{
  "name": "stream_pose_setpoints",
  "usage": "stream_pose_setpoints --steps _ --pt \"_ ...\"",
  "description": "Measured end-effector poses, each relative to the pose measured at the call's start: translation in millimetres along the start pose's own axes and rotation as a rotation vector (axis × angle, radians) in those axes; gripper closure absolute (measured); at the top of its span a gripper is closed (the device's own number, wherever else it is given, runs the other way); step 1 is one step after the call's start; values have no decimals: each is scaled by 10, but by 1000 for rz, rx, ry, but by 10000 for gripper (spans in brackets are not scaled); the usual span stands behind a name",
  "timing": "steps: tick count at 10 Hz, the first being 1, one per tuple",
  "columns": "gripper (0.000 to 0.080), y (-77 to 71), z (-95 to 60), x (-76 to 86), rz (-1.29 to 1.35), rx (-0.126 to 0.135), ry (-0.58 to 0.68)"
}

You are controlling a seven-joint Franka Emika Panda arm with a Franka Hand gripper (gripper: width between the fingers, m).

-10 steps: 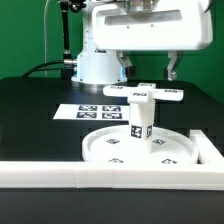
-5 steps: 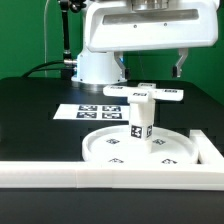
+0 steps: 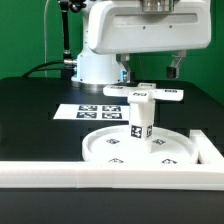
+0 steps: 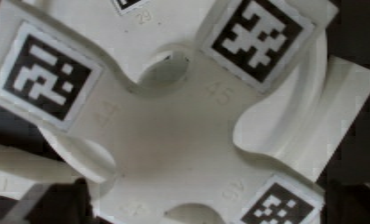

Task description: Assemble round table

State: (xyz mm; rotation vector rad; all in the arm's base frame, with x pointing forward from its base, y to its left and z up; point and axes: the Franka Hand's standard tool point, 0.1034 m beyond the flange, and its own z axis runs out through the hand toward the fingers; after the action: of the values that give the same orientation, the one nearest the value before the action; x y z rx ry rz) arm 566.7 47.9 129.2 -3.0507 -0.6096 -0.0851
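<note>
You see claw (image 3: 150, 68) wide, holding nothing | cross-shaped piece (image 3: 146, 95) at its 6 o'clock, atop post (image 3: 140, 124); long axis sideways

The white cross-shaped piece (image 4: 182, 115) fills the wrist view close up, three black-and-white square tags (image 4: 262, 35) on its arms

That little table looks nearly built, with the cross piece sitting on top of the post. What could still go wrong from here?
1. The open claw hangs right over the cross piece; coming down off-centre, it might knock it askew.
2. The post stands upright on the round disc; a sideways nudge could perhaps tip it, if it is not yet tight.
3. The disc lies against the white border bar, so a push may jam it there.
</note>
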Motion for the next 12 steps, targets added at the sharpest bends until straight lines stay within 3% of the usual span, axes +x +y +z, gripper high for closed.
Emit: stream_pose_setpoints --steps 5,12 --pt "151 93 109 -74 -41 5 -18" --pt "151 76 171 -96 -43 9 -29"
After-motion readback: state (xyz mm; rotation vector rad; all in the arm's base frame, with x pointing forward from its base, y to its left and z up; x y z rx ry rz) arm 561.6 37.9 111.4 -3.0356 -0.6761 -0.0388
